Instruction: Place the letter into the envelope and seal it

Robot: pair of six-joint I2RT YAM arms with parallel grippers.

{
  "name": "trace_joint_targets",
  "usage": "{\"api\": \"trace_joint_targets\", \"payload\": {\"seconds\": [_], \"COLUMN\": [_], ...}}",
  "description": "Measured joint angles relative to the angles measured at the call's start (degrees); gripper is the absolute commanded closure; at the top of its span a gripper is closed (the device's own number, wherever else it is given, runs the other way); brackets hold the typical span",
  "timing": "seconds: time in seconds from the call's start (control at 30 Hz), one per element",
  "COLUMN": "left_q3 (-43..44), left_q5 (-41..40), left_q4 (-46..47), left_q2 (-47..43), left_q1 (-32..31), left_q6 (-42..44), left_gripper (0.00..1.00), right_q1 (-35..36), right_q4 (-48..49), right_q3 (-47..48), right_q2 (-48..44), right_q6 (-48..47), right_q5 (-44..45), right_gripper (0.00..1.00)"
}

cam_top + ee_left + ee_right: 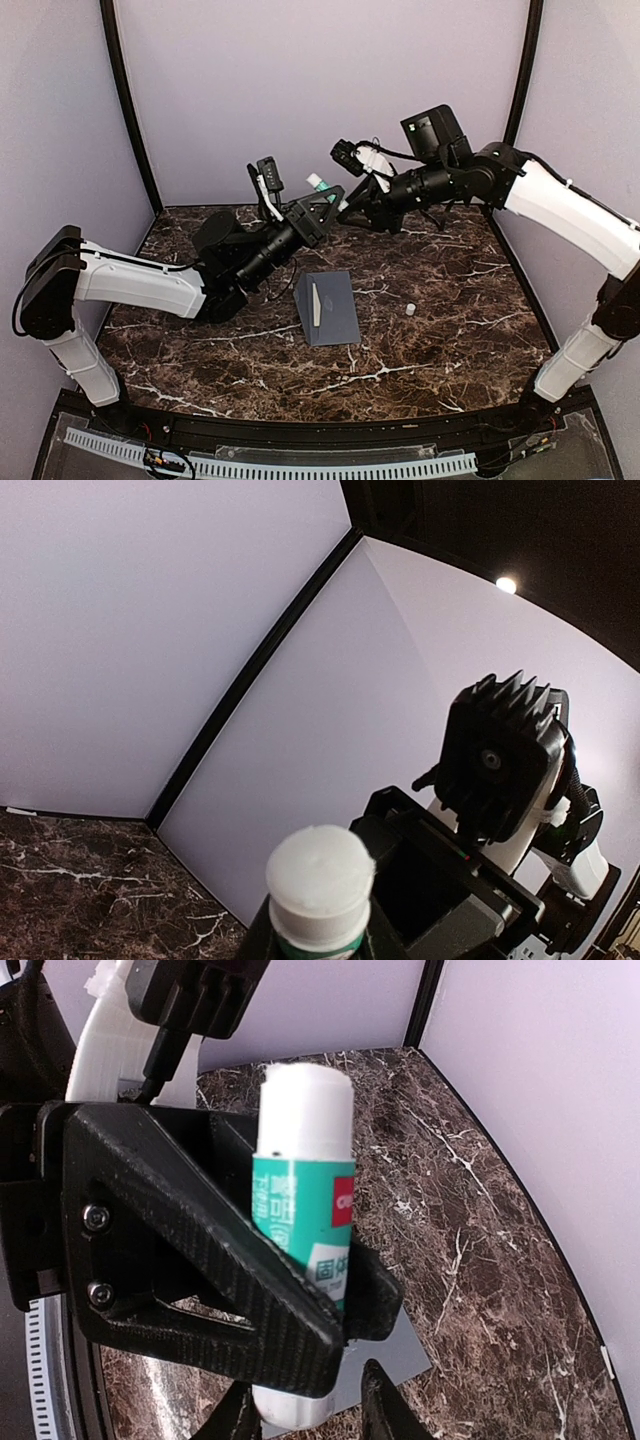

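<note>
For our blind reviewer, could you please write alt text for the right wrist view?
A green-labelled glue stick with white ends is clamped in the left claw, above a dark marbled table. The tips of the right claw flank the stick's lower end, and a corner of the grey-blue envelope shows below.

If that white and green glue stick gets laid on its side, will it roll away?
Probably, yes. The white plastic glue stick with the green label is round like a tube, so lying down it would likely roll on the smooth dark marble table. It looks stiff: the left gripper clamps it without denting it.
</note>
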Motion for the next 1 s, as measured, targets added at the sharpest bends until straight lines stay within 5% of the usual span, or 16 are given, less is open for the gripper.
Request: {"api": "trace_joint_targets", "payload": {"seconds": [0.33, 0.57, 0.63, 0.83, 1.0], "left_q3": [0.0, 0.0, 0.0, 0.0, -3.1], "left_q5": [0.3, 0.6, 0.6, 0.5, -0.4], "left_q4": [-0.1, -0.2, -0.2, -0.3, -3.3], "left_q2": [0.7, 1.1, 1.1, 1.1, -1.2], "left_q1": [0.0, 0.0, 0.0, 0.0, 0.0], "left_q6": [0.0, 0.0, 0.1, 0.5, 2.6], "left_gripper": [1.00, 1.00, 0.95, 0.57, 0.47], "right_q1": [0.0, 0.0, 0.0, -0.2, -2.0], "right_q4": [-0.6, -1.1, -1.1, -1.1, -1.3], "right_q3": [0.7, 1.4, 1.4, 1.4, 0.8], "right_q2": [1.0, 1.6, 1.7, 1.7, 1.8], "right_q6": [0.8, 2.4, 2.8, 3.3, 3.8], "right_q5": [-1.5, -2.1, -2.1, -2.4, -4.1], "right_gripper": [0.74, 0.89, 0.92, 0.97, 0.97]}}
